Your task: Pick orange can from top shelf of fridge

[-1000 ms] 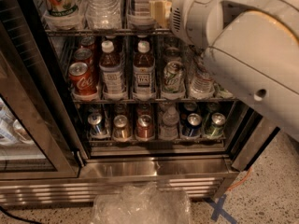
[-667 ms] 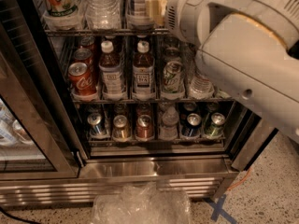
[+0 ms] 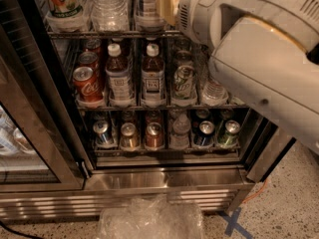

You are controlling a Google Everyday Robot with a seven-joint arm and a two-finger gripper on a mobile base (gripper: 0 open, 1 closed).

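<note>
The fridge stands open in front of me, with dark wire racks of drinks. No orange can shows; it is hidden or out of view. The uppermost rack in view carries clear water bottles and a white and green can; I cannot tell if it is the top shelf. My white arm fills the upper right and reaches toward that rack. A beige part sticks out at its end. The gripper itself is partly in view at the arm's end.
The middle rack holds a red Coca-Cola can, brown tea bottles and a green can. The bottom rack holds several small cans. The glass door at left is shut. Crumpled clear plastic lies on the floor.
My arm has shifted slightly to the left and covers a little more of the fridge's right side. The drinks have not moved.
</note>
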